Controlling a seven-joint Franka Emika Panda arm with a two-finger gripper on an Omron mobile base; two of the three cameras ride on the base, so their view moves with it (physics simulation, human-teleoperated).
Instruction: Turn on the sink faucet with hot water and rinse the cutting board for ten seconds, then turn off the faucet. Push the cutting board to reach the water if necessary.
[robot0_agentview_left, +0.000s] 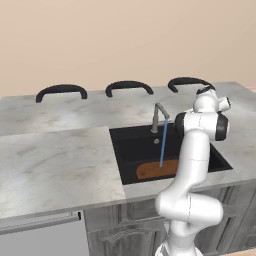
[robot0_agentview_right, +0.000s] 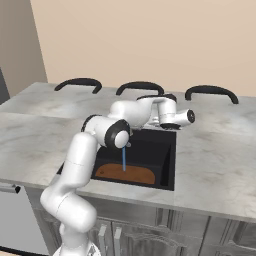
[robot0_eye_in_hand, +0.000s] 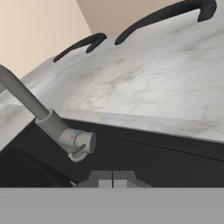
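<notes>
Taking the sink (robot0_agentview_left: 131, 150) as the landmark: the board (robot0_agentview_left: 156, 170) is lying flat on the basin floor at the sink's near edge, and the water (robot0_agentview_left: 163, 142) is falling in a thin blue stream straight onto it, so rinsing looks to be under way.

The likeliest slip from here, as I judge it, is in shutting off: the pincer (robot0_eye_in_hand: 113, 180) is sitting with its tips pressed together and holding nothing, so it has to nudge the lever instead of gripping it. A glancing push could slide off the small knob, leave the water running, or swing the spout away from the board. Cutting the flow too soon would also shorten the rinse.

The arm is rising from in front of the sink, bending over its near edge and reaching across the basin, with the wrist turned level above the sink's far right corner. The hand is pointing along the far rim, close to the faucet (robot0_eye_in_hand: 65, 133), whose post is standing at the sink's back edge. Beyond the sink, the countertop (robot0_agentview_left: 55, 165) is running on to three chair backs (robot0_agentview_left: 129, 87).
</notes>
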